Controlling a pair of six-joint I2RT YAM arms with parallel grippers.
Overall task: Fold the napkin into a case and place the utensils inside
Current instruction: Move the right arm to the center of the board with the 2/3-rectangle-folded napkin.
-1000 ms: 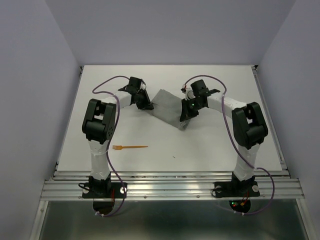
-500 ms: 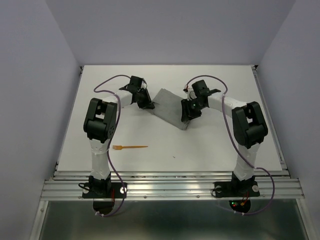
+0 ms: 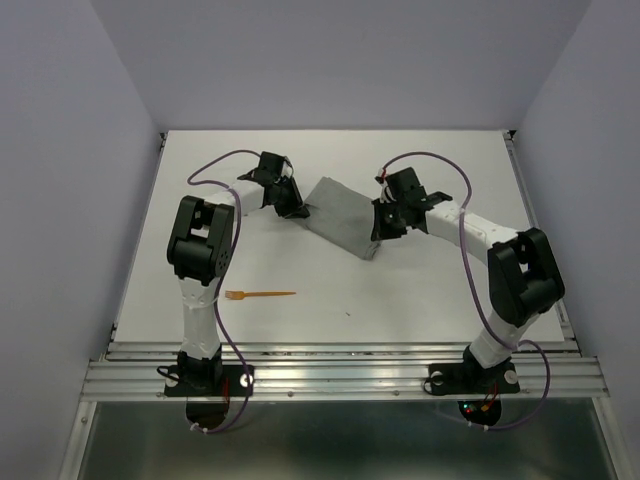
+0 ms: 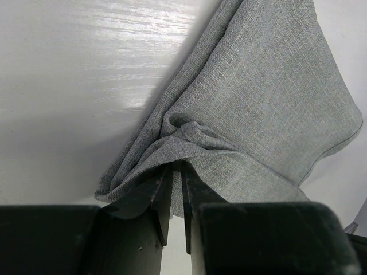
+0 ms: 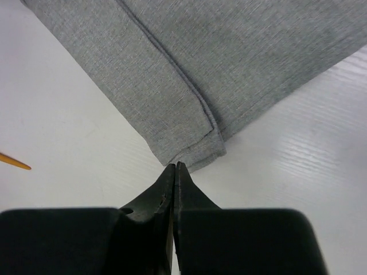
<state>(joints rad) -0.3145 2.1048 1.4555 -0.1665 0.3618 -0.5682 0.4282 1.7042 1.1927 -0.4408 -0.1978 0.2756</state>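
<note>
The grey napkin [image 3: 340, 213] lies folded into an oblong strip at mid-table, running diagonally. My left gripper [image 3: 298, 209] is shut on a bunched fold at the strip's left end; the left wrist view shows the cloth [image 4: 258, 103] pinched between the jaws [image 4: 176, 167]. My right gripper [image 3: 379, 229] is shut and empty. Its tips [image 5: 174, 166] sit just short of the folded napkin's [image 5: 189, 69] near corner, above the bare table. The orange fork [image 3: 262, 294] lies alone near the left arm; its tip [image 5: 14, 162] shows in the right wrist view. A second utensil is not in view.
The white table [image 3: 420, 290] ends at a metal rail along the near edge [image 3: 340, 350]. Grey walls close in the left, right and back sides. A small dark speck [image 3: 347, 314] lies on the table.
My right arm has swung its elbow out to the right and the gripper has drawn back off the napkin's corner. The left gripper has stayed in place on the cloth.
</note>
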